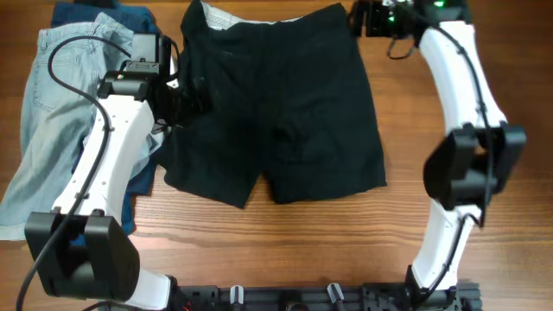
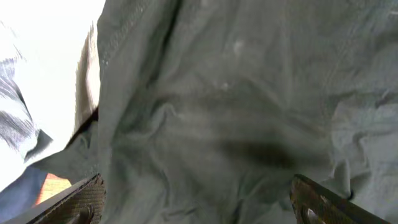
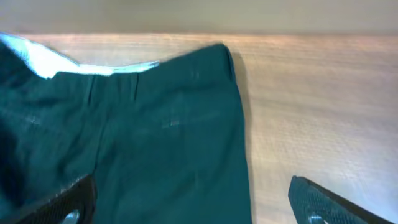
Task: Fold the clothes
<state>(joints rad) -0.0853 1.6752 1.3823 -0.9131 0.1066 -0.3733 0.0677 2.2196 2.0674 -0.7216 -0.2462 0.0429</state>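
Black shorts (image 1: 285,104) — flat on the table (image 1: 346,233), centre; waistband far, legs near, pale lining showing at the waist.
Left gripper (image 1: 192,99) — jaws wide apart, well above the shorts' left edge, black cloth filling the view between its fingers.
Right gripper (image 1: 358,19) — jaws apart at the far right waistband corner, one finger over cloth, the other over bare wood.
Light denim (image 1: 52,130), dark-blue piece (image 1: 104,13) — left of the shorts.

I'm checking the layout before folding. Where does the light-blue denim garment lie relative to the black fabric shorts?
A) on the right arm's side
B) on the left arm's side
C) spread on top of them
B: the light-blue denim garment lies beside the black fabric shorts, partly under the left arm.
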